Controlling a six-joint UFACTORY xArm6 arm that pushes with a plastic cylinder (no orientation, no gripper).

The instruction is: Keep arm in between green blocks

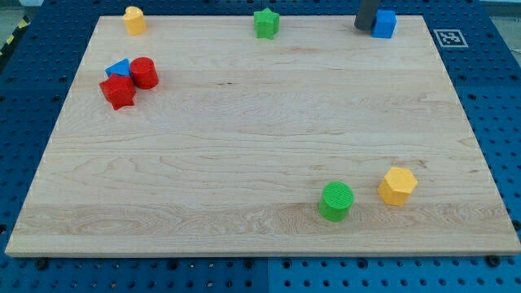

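- My tip (364, 29) sits way up at the view's top right, right at the far edge of the tabletop (244, 146). Only the bottom stub of the dark rod shows; the rest runs out of the picture.
- No claw on this rig, just the plain rod, so nothing to call spread or pinched.
- The blue cube (384, 24) is right against the tip on its right side; looks like touching, though I can't be fully sure.
- The green star (266, 23) is also on the top edge, off to the tip's left, well apart from it.
- The green cylinder (336, 201) is way down near the view's bottom, right of centre, far from the tip.
- So the tip is off to the right of the star and far above the cylinder, not on the stretch between the two greens.
- That stretch between the greens is just bare wood, nothing sitting on it.
- A yellow hexagon-ish block (397, 185) sits just to the right of the green cylinder, near but not touching.
- Another yellow block (134, 19) is up at the top left corner.
- Left side has a tight cluster: red cylinder (144, 72), a chunky red block (119, 91), and a blue triangle-looking block (119, 68) tucked behind them, all touching or nearly so.
- The blue pegboard (496, 122) surrounds the whole tabletop.
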